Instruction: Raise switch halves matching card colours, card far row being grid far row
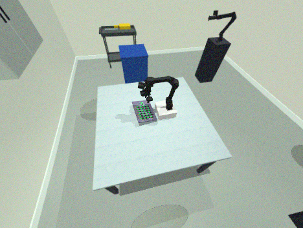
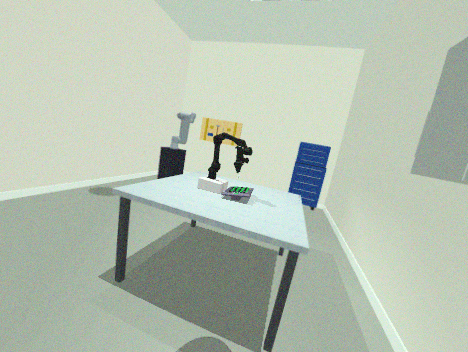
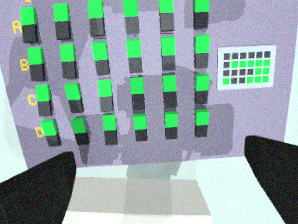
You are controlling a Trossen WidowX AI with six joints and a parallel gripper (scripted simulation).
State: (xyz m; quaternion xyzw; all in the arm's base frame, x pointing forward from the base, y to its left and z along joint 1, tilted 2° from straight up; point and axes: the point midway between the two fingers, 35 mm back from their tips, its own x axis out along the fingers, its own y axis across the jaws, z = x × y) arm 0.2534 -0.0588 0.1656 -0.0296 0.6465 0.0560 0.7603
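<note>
Below jaws: switch panel [image 3: 250, 125], not touching | jaws spread wide, holding nothing

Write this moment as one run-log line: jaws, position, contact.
gripper: jaws open, holding nothing | position: above switch panel, near edge | contact: none | card: visible

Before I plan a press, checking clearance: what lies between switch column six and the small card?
Only bare purple panel; wrist view shows nothing between those green-grey switches and the grey-green card.

Legible on my switch panel [image 3: 150, 150]: yellow row letters A [image 3: 17, 27], B [image 3: 23, 65], C [image 3: 31, 100], D [image 3: 40, 132] along its left edge.
</note>
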